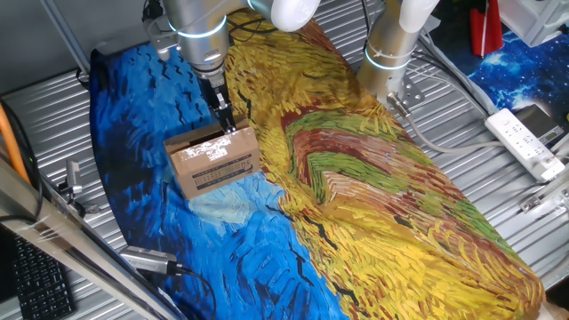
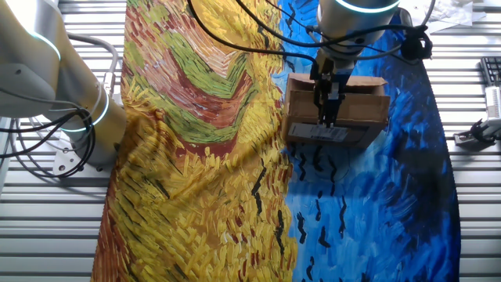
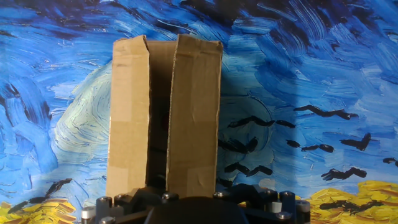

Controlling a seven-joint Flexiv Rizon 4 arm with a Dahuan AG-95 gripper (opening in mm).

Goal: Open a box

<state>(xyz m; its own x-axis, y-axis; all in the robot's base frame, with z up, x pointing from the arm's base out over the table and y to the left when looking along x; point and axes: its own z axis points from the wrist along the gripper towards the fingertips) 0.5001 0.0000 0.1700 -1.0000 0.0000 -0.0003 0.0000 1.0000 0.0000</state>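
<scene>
Hand view: cardboard box (image 3: 165, 118) directly below camera, two long top flaps (image 3: 194, 112) partly raised, dark gap between them; spread fingers visible at bottom edge. One fixed view: gripper (image 1: 227, 120) at box (image 1: 216, 160) top rear edge, finger state cannot tell. Box sits on painted cloth (image 1: 373, 204), on blue portion near yellow boundary. Other fixed view: gripper (image 2: 327, 106) over box (image 2: 337, 110) centre; white label (image 2: 317, 134) on side facing camera; second arm (image 2: 47, 70) well apart at left

Opposing overhead views; close hand view.
</scene>
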